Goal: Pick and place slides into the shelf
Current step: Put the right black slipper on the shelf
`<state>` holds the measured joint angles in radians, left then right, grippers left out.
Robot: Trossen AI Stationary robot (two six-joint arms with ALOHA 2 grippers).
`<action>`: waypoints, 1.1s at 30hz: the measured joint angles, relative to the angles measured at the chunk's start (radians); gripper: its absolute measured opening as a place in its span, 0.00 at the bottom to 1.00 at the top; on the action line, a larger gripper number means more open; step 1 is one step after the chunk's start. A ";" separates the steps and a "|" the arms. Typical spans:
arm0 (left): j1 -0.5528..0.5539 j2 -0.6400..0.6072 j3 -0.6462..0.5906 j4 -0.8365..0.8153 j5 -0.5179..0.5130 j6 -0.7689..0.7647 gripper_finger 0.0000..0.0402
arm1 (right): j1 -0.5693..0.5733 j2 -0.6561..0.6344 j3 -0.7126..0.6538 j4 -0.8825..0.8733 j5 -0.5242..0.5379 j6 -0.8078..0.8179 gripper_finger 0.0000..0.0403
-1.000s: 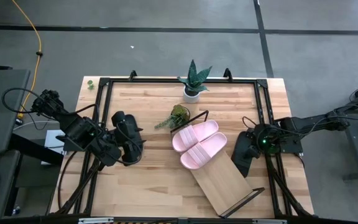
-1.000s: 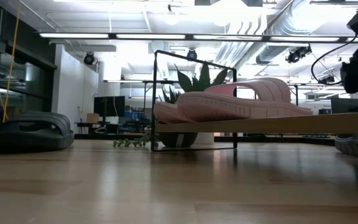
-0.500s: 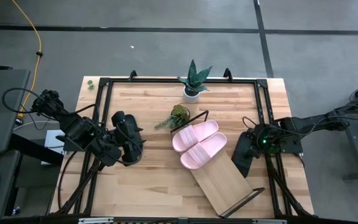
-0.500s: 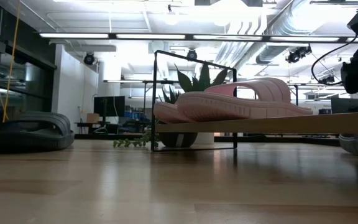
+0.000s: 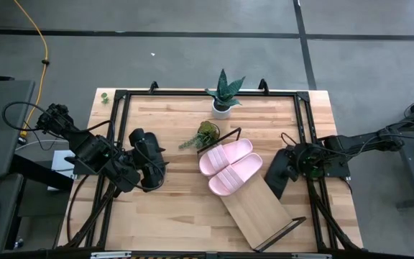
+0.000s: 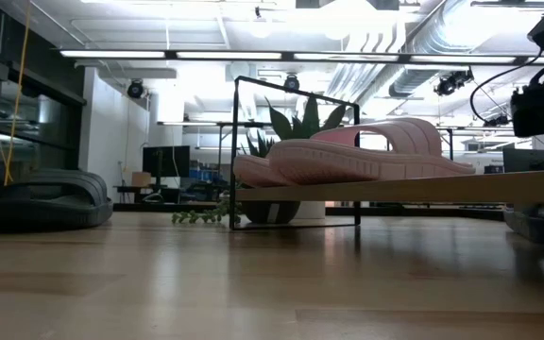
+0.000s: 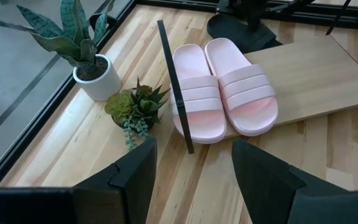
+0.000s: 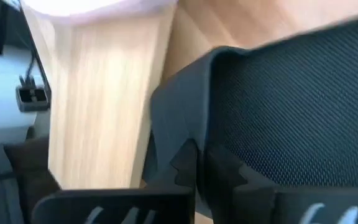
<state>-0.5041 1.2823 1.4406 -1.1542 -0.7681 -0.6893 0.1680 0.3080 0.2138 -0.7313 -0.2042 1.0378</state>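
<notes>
Two pink slides on the shelf, a black slide at each arm.

From the left: the left gripper point(image 5: 136, 173) hovers with fingers spread high above a black slide point(image 5: 148, 160) on the table point(image 5: 164, 216). Mid-table, the pink slides point(image 5: 230, 167) lie side by side on the shelf point(image 5: 261, 212), near two potted plants point(image 5: 223, 93). At the right, the right gripper point(image 5: 293, 164) is pressed together, seemingly pinching the edge of the second black slide point(image 5: 279, 173) just beside the shelf.

Two pink slides point(image 7: 225, 87) are seen side by side on the shelf point(image 7: 309, 81) — two potted plants point(image 7: 114, 87) nearby.
</notes>
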 joint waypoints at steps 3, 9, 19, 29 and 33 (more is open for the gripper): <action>0.000 0.000 0.000 0.000 0.000 0.000 0.49 | 0.000 0.000 0.000 0.002 0.052 -0.006 0.00; 0.000 0.000 0.000 0.000 0.000 0.000 0.49 | 0.000 0.000 0.000 -0.002 0.153 0.000 0.00; 0.000 0.000 0.000 0.000 0.000 0.000 0.49 | 0.000 0.000 0.000 -0.004 0.298 0.012 0.00; 0.000 0.000 0.000 0.000 0.000 0.000 0.49 | 0.000 0.000 0.002 -0.046 0.397 0.037 0.00; 0.000 0.000 0.000 0.000 0.000 0.000 0.49 | 0.000 0.000 0.002 -0.048 0.448 0.045 0.00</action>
<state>-0.5037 1.2823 1.4406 -1.1545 -0.7685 -0.6891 0.1680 0.3077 0.2157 -0.7794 0.2438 1.0829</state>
